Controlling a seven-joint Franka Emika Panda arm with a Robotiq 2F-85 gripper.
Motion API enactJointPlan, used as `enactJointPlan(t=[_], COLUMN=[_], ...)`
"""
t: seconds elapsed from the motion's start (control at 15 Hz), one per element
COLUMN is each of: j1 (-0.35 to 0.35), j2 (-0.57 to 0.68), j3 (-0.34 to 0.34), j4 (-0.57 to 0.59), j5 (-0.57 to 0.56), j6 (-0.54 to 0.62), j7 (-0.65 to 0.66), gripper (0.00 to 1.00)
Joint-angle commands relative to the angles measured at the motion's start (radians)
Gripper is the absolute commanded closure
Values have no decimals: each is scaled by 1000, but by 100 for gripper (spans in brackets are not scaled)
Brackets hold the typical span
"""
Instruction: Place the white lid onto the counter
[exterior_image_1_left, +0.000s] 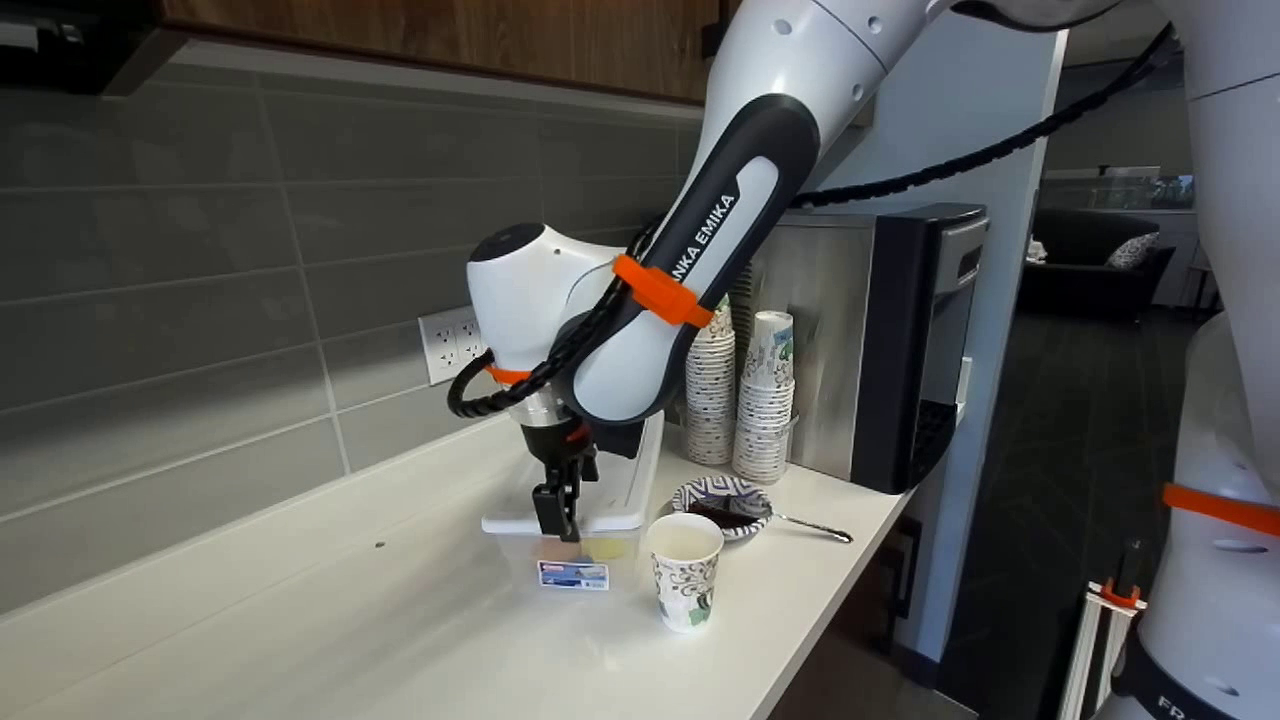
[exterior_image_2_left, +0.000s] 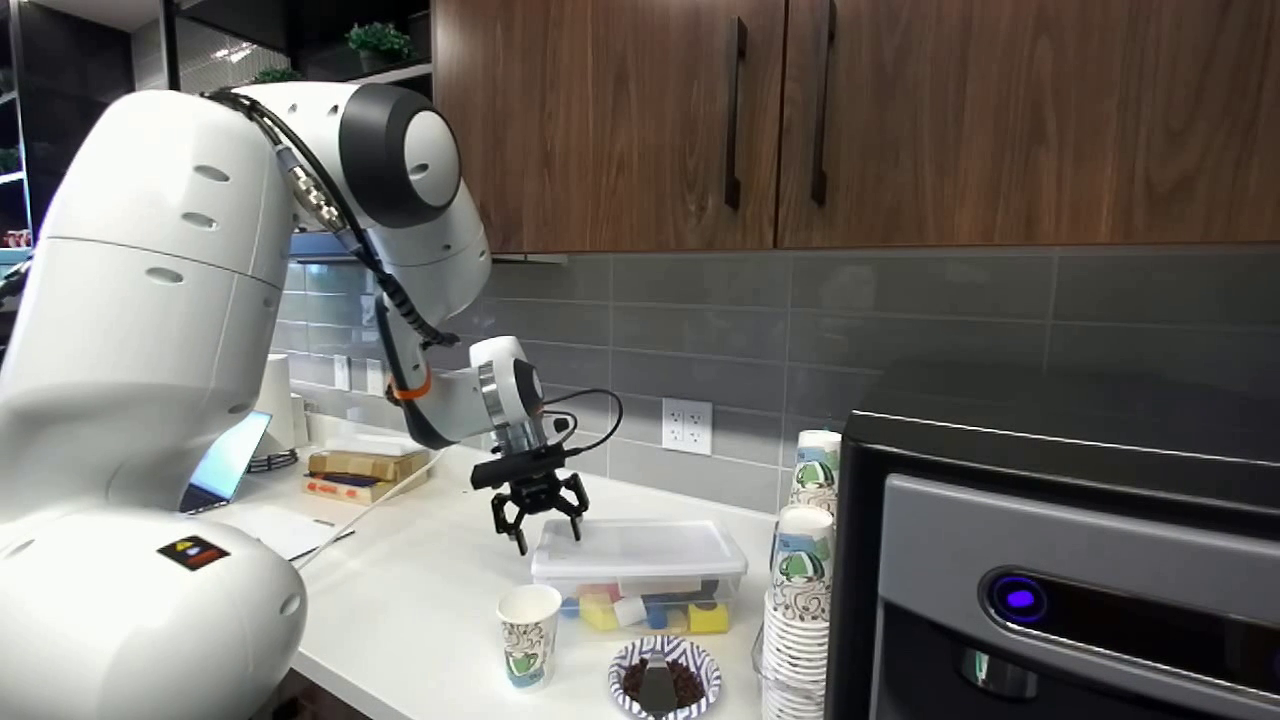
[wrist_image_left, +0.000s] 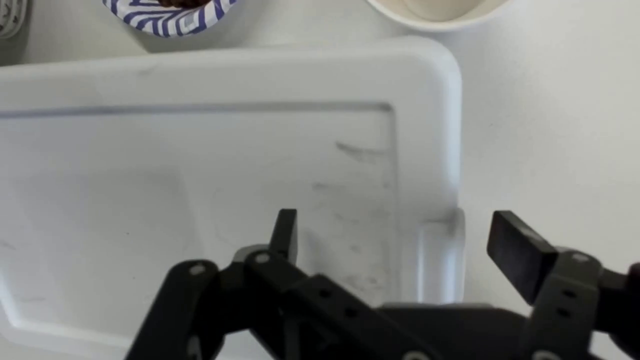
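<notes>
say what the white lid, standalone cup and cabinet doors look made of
White lid: likely plastic, softly shiny, with moulded, rounded corners. Standalone cup: probably paper, fairly matte, printed, with a thin-looking rim. Cabinet doors: wood or wood-look laminate, apparently satin, with brown grain.

White arm (exterior_image_2_left: 190, 330), sharply bent, end effector (exterior_image_2_left: 549, 543) pointing down; fingers (wrist_image_left: 522, 255) spread
</notes>
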Motion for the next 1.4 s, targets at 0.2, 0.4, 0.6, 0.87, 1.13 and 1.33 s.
enactJointPlan(t=[0.2, 0.4, 0.6, 0.87, 1.13, 1.33], j1=[17, 16, 16, 16, 32, 54], j2=[23, 23, 24, 16, -24, -53], j3=[-28, -29, -37, -44, -43, -38], j4=[31, 33, 34, 29, 27, 25], j5=[-19, -17, -24, -30, -50, -100], j6=[5, 5, 7, 7, -35, -71], j7=[21, 17, 22, 29, 49, 87], gripper=[58, 81, 90, 92, 92, 92])
